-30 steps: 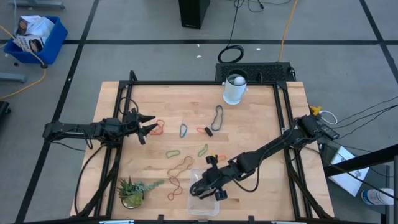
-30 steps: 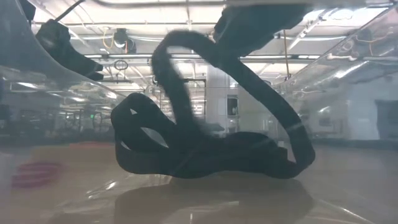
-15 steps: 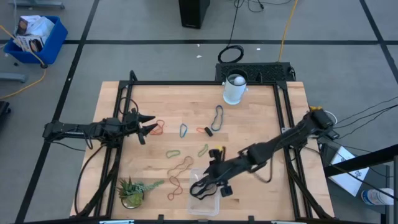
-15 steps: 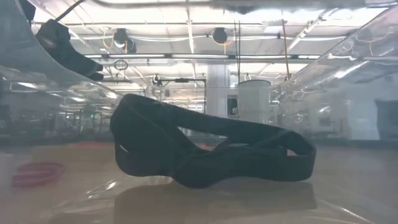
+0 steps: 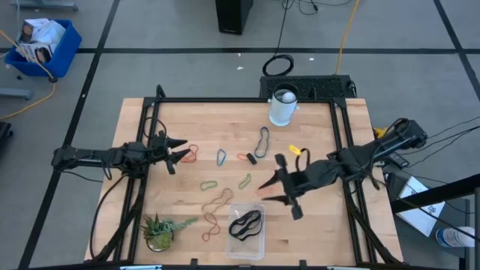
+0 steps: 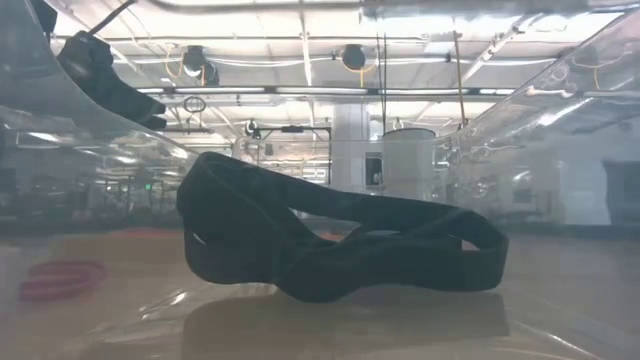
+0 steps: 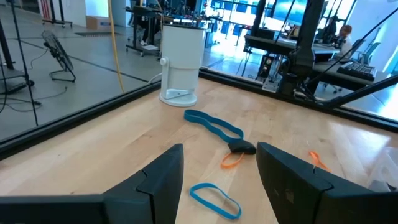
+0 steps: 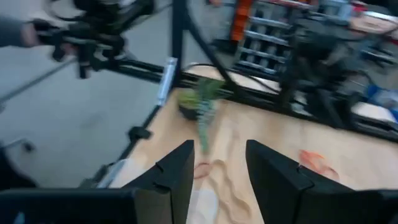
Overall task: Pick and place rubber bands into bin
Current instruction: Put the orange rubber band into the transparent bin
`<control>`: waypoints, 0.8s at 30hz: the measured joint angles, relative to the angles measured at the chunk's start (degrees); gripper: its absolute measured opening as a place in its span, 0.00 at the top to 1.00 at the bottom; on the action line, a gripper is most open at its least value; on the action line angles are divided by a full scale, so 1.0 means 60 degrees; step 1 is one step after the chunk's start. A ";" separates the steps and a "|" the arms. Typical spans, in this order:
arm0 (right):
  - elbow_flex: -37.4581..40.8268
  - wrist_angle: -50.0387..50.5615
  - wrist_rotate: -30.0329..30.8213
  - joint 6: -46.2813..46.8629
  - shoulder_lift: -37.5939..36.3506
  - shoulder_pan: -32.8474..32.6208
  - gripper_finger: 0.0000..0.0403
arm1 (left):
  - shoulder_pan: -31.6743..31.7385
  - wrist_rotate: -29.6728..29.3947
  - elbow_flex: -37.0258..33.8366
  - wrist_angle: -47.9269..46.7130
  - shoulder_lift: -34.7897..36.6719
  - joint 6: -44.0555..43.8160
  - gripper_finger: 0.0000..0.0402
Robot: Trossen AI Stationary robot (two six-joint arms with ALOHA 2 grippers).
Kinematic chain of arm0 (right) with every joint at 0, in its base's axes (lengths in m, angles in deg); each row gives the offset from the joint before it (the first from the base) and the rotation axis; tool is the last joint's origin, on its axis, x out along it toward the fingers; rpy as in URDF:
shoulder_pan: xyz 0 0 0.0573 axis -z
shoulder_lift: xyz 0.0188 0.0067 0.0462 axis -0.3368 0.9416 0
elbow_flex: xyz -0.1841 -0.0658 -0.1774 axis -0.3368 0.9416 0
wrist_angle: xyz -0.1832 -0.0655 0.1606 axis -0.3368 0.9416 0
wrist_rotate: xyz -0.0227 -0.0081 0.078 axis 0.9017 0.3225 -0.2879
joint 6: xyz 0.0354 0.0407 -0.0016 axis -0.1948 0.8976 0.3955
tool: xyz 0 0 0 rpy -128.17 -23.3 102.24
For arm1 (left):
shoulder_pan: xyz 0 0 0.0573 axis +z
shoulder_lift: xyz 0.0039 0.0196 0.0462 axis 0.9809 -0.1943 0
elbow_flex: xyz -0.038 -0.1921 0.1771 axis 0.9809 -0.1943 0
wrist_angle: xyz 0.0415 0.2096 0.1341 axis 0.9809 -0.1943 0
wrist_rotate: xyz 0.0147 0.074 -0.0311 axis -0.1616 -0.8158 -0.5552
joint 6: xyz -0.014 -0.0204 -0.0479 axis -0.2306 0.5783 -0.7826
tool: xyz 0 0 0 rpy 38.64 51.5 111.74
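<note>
We see one black rubber band [image 5: 246, 223] lying coiled inside the bin [image 5: 259, 242], the clear tub at the table's 6 o'clock edge; the low view shows this band [image 6: 330, 245] resting flat on the bin floor, touched by nothing.

From the bin, the other rubber bands [image 5: 217, 199] lie scattered between 9 and 12 o'clock: orange, green, blue and dark loops on the wooden table [image 5: 315, 135].

The right gripper [image 5: 279, 189] hangs at about 1 o'clock from the bin, its fingers apart and holding nothing. We judge that one placing is done and the next pick is not yet begun; it calls for lowering onto one loose loop, perhaps the green one [image 5: 244, 181] close by.

The left gripper [image 5: 178, 150] waits at the table's 9 o'clock side, half open and empty, near a red-orange band [image 5: 190, 154].

We can read no writing or brand.
</note>
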 joint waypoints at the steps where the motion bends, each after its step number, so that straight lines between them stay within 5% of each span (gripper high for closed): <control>1: 0.0000 0.0142 0.0334 0.0018 -0.0042 0.0011 0.65 | -0.0001 0.0000 -0.0010 0.0070 0.0001 0.0000 0.48; 6: 0.0000 0.1429 0.1498 0.0448 0.0186 0.0327 0.65 | -0.0001 -0.0004 -0.0017 0.0338 0.0001 -0.0010 0.48; 14: 0.0004 0.3290 0.1494 0.1457 0.1597 0.1331 0.65 | -0.0001 -0.0011 -0.0009 0.0365 0.0001 -0.0794 0.48; 24: 0.0107 0.4402 -0.0343 0.1365 0.3146 0.2155 0.65 | -0.0001 0.0004 0.0007 0.0323 0.0001 -0.0814 0.48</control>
